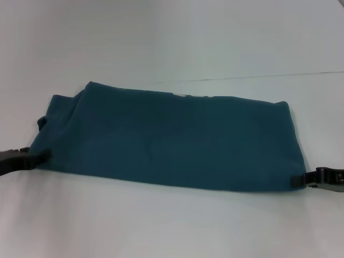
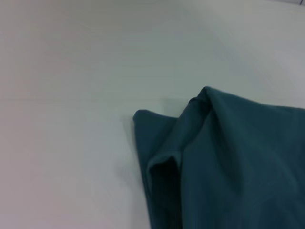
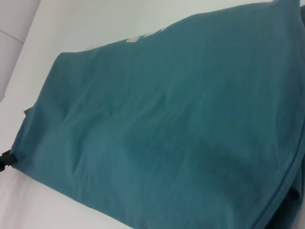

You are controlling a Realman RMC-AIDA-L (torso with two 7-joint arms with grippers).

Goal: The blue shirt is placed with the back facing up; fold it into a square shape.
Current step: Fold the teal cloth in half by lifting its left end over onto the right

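Both fingers [image 1: 37, 157] [image 1: 297, 181] touching blue shirt [image 1: 172, 141] near corners; opening unclear.

No readable text is found; only sliver of white print on blue shirt [image 1: 172, 140] far edge, not legible.

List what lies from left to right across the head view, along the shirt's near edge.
left gripper at the shirt's left corner → blue shirt, folded into a long band on the white table → right gripper at its right corner.
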